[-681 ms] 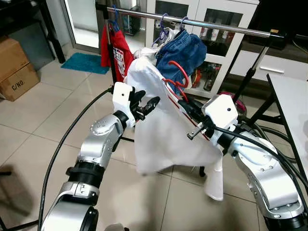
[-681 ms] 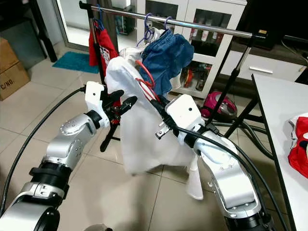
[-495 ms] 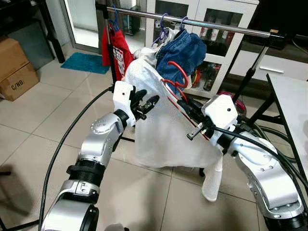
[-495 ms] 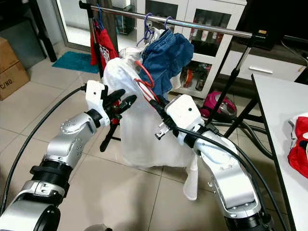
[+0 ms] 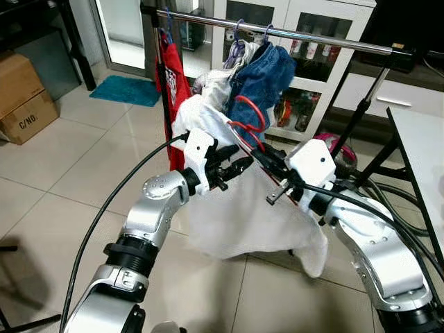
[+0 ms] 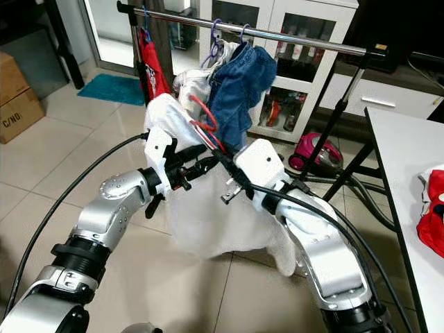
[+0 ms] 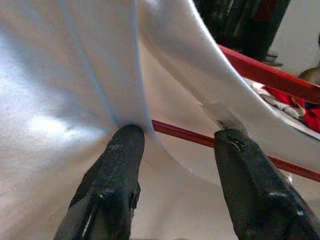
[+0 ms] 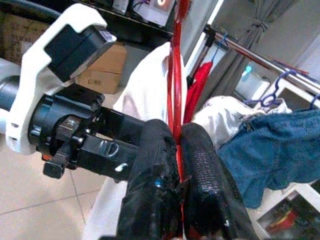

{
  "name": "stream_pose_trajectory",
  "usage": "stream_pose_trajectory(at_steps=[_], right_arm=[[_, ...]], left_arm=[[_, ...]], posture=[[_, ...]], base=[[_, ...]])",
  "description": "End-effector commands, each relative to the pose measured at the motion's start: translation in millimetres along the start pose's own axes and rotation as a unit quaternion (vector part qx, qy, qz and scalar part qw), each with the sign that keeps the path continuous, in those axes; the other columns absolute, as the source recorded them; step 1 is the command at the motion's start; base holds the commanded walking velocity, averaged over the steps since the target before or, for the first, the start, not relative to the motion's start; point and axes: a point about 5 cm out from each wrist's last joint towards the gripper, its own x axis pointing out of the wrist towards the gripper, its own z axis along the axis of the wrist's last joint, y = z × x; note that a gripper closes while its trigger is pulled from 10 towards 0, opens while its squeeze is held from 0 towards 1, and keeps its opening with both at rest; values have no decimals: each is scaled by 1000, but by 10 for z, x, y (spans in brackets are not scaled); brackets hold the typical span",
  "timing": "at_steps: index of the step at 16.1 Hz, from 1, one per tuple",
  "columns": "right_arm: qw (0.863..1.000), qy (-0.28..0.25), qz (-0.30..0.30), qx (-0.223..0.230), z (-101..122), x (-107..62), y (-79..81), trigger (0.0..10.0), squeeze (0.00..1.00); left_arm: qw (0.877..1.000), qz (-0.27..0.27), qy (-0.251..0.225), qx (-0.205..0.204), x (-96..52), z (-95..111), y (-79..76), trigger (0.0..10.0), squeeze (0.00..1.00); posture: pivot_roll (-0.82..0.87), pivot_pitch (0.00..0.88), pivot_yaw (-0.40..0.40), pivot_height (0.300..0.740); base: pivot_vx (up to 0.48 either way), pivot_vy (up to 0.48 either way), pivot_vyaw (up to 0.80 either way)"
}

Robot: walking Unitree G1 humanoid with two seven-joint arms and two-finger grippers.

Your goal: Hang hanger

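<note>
A red hanger (image 5: 248,111) carries a white garment (image 5: 243,215) that drapes below and in front of the clothes rail (image 5: 326,40). My right gripper (image 5: 257,150) is shut on the hanger's red wire just under the hook, as the right wrist view confirms (image 8: 177,137). My left gripper (image 5: 234,166) is open and presses into the white cloth beside the right one. In the left wrist view its fingertips (image 7: 125,145) straddle a fold of cloth with the hanger's red bar (image 7: 192,138) across the gap. The hook hangs free, short of the rail.
On the rail hang blue jeans (image 5: 267,73), a pale garment and a red shirt (image 5: 170,76). A glass-door cabinet stands behind. A white table (image 5: 423,139) with a red garment (image 6: 433,215) is at the right, a pink vacuum (image 6: 310,154) under the rail, cardboard boxes (image 5: 24,104) at the left.
My left gripper has swung right and now touches the white garment next to the right gripper. The garment's lower edge has lifted and bunched. The right gripper keeps its hold.
</note>
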Motion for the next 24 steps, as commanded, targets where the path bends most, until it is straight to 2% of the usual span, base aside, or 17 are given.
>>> stream_pose_trajectory(at_steps=[1,4,5,8,9,10,12,13,14,15,16,17,19,21,22,24], right_arm=[[1000,-25,5,-12,93,43,-15,0,0],[1000,-27,7,-11,94,54,-15,0,0],[1000,-28,7,-10,95,55,-15,0,0],[999,-33,6,-7,101,53,-19,0,0],[1000,-31,7,0,89,48,-22,0,0],[1000,-24,9,2,65,44,-29,0,0],[1000,-23,10,2,59,43,-31,0,0],[1000,-23,11,6,58,45,-35,0,0],[1000,-24,11,13,56,47,-40,0,0],[999,-23,11,23,44,41,-53,0,0],[999,-18,12,25,24,29,-66,0,0],[1000,-15,12,24,11,23,-74,0,0],[1000,-9,12,19,-15,12,-108,0,0],[1000,-8,12,15,-20,5,-148,0,0],[1000,-6,19,20,-32,3,-171,0,0],[999,4,26,25,-75,5,-194,0,0]], left_arm=[[999,3,-31,21,51,148,-2,10000,1000],[999,15,-27,41,58,162,0,10000,1000],[997,46,-20,54,62,147,41,10000,1000],[993,87,-28,69,64,179,121,10000,1000],[994,76,-37,76,83,216,104,10000,1000],[995,41,-29,85,104,202,31,10000,996],[995,33,-24,89,112,188,7,10000,996],[995,39,-19,89,113,157,2,10000,0],[995,49,-13,89,110,131,9,5529,0],[996,38,-8,82,103,104,-18,0,0],[997,-8,3,79,73,72,-105,0,0],[997,-26,13,78,49,40,-145,10000,0],[995,-40,49,77,-37,-79,-194,10000,0],[995,25,65,72,-110,-148,-83,10000,0],[995,61,49,62,-153,-106,-21,10000,1000],[995,57,38,70,-207,-48,-43,10000,1000]], posture=[[-12,0,-57,740],[-13,0,-56,740],[-15,0,-54,740],[-16,0,-53,740],[-16,0,-53,740],[-16,0,-53,740],[-16,0,-53,740],[-17,0,-56,740],[-15,0,-58,740],[-15,0,-58,740],[-15,0,-58,740],[-15,0,-58,740],[-15,0,-58,740],[-18,0,-64,740],[-17,0,-68,740],[-20,0,-67,740]], base=[[0,0,0],[0,0,0],[0,0,0],[0,0,0],[0,0,0],[0,0,0],[0,0,0],[0,0,0],[0,0,0],[0,0,0],[0,0,0],[0,0,0],[0,0,0],[0,0,0],[0,0,0],[0,0,0]])
